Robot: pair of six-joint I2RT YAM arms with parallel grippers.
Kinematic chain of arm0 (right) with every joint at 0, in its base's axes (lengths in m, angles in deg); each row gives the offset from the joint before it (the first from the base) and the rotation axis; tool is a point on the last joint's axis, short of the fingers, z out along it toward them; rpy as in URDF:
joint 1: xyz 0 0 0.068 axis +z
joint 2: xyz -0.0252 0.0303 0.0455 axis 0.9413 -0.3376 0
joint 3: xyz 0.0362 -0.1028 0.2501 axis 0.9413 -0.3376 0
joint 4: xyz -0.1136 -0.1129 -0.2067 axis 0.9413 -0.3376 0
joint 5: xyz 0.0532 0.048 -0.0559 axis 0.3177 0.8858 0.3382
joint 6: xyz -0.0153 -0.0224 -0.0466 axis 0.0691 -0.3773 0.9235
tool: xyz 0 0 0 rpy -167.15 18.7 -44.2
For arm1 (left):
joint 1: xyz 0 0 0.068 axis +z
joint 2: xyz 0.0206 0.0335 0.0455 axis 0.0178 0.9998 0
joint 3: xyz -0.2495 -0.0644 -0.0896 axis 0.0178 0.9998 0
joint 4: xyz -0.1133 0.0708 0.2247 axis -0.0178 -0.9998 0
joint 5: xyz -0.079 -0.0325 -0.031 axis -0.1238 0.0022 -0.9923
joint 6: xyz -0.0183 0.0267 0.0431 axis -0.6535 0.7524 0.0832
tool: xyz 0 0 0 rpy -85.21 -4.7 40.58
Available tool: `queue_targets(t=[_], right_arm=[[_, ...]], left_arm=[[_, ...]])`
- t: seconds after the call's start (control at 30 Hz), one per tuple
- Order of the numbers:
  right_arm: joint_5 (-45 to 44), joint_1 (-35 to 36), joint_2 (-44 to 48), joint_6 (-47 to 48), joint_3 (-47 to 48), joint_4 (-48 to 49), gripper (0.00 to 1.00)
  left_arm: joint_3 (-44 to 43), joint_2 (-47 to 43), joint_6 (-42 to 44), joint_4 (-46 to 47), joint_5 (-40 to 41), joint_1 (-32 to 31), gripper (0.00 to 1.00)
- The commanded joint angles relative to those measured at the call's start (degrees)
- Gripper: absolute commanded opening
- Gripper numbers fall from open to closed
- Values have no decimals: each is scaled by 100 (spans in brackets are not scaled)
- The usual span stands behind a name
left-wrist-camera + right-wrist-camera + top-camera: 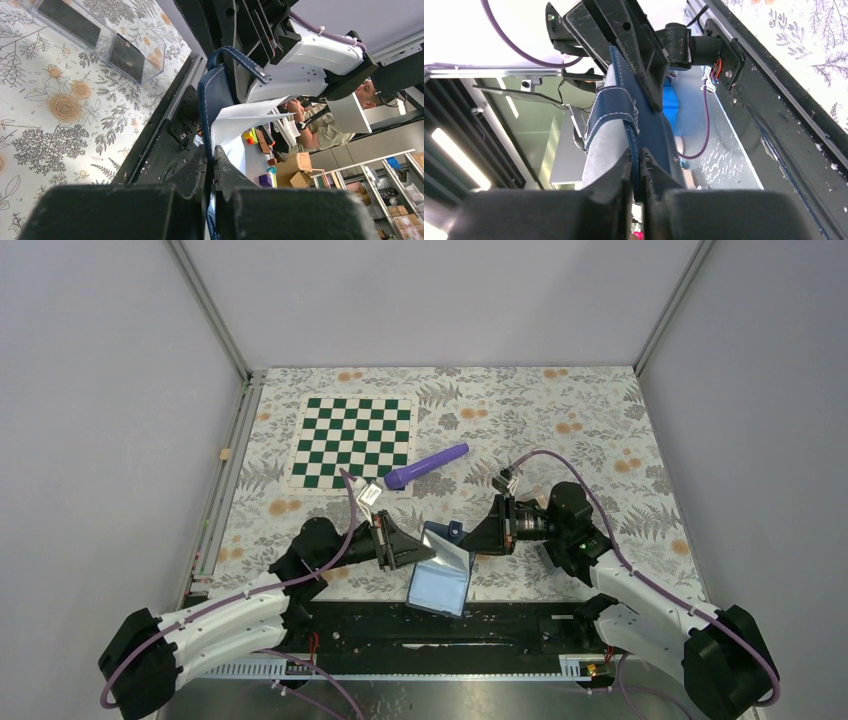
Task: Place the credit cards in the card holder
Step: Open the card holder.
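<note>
The small navy-blue folding card holder (447,552) is held up over the counter's (580,420) 6 o'clock edge, probably to spread its pockets for the cards. The left end effector (424,548) is clamped on its 9 o'clock flap, and the right end effector (476,538) on its 3 o'clock flap.

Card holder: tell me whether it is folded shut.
No: the card holder is spread open between the left hand and the right hand, with its pale inner face showing.
</note>
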Motion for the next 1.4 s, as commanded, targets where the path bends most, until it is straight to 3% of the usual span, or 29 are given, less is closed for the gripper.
queue_targets(t=[0.0,0.1,0.17,0.23,0.3,0.43,0.67,1.0,1.07,1.13,1.27,1.37], right_arm=[[-4,-4,98,634,322,-576,25],[-288,-5,336,1916,818,-2182,62],[-803,-10,566,3029,1338,-3895,79],[-1353,-5,740,3876,1735,-5026,90],[-1603,-9,841,4424,1980,-5718,94],[-1571,-4,916,4973,2149,-6169,99],[-1368,79,530,5445,2456,-6376,100],[-1351,1045,-130,5670,2792,-6086,99],[-1224,1186,-291,5602,2776,-5866,96],[-1078,1268,-392,5563,2775,-5677,86],[-707,1285,-517,5447,2730,-5276,52],[-351,1308,-534,5182,2598,-4823,34]], left_arm=[[-320,-204,4,118,157,-11,0],[-614,-427,290,-1034,452,-11,0],[-920,-593,596,-2078,780,-7,0],[-1191,-721,832,-2815,1088,-8,0],[-1386,-785,970,-3344,1300,-11,0],[-1880,-496,1264,-4163,1136,-8,0],[-2437,309,1477,-4151,-286,-66,0],[-2635,657,1357,-3529,-1206,-416,0],[-2616,643,1333,-3447,-1235,-486,0],[-2599,617,1304,-3397,-1250,-527,0],[-2557,558,1309,-3376,-1278,-530,0],[-2526,535,1310,-3341,-1254,-530,0]])
